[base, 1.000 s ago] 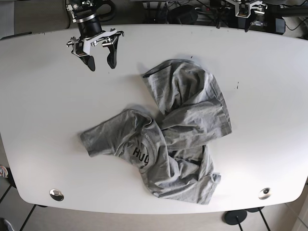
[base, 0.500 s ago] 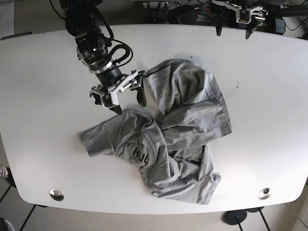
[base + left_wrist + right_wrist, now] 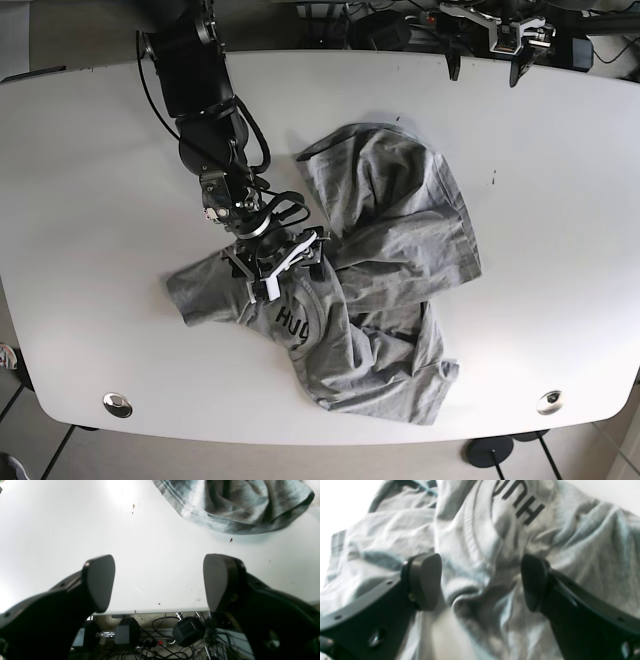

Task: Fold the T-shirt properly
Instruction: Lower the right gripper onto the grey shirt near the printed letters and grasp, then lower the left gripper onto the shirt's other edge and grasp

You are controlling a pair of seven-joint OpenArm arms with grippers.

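Closing now, your right gripper (image 3: 480, 582), spread wide over the crumpled shirt (image 3: 370, 290) on the bench (image 3: 90, 180), may pinch several layers near the collar directly below. Your left gripper (image 3: 158, 582) hangs released at the bench edge, shirt well ahead.

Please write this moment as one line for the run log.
task: fold T-shirt | shirt: crumpled | right pincer: open, over collar | left pincer: open, at far table edge

Even, bright lighting is observed; glare is noted on the table (image 3: 120, 495) in the left wrist view. The right wrist view is blurred.
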